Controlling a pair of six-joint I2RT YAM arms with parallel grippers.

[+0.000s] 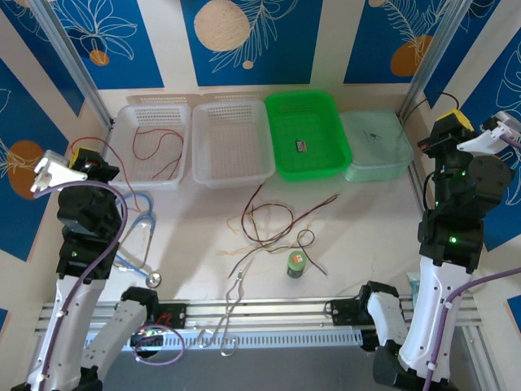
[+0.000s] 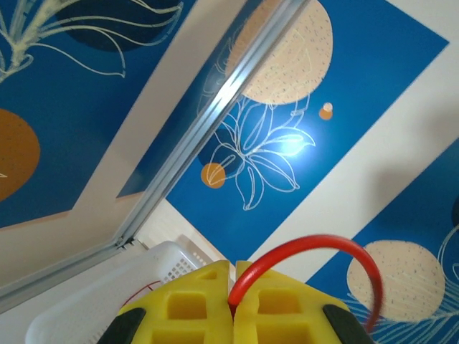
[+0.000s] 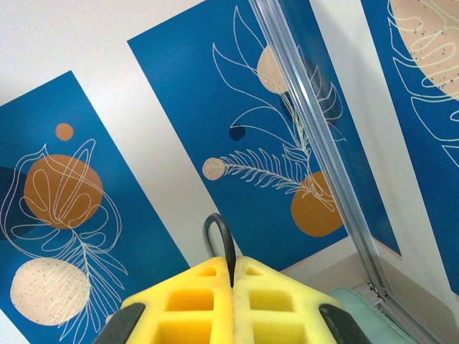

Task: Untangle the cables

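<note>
Open surface (image 1: 374, 220) right of tangled cables (image 1: 273, 224); 4 trays (image 1: 236, 104) behind. Left tool (image 2: 233, 278) clamps red cable (image 2: 315, 242), right tool (image 3: 232, 271) black cable (image 3: 229, 244).

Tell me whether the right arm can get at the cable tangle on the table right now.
Probably yes: the cable tangle lies uncovered mid-table, only a green bottle beside it; the right pincer, raised and shut, must open first.

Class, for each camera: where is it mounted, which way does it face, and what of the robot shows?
Top external: above, behind the arms, looking down on table and tangled cables; both arms show.
Left wrist: tilted up at blue wall; left gripper shut on red cable.
Right wrist: also upward; right gripper shut on black cable.
Shared by wrists: wall, aluminium post.
</note>
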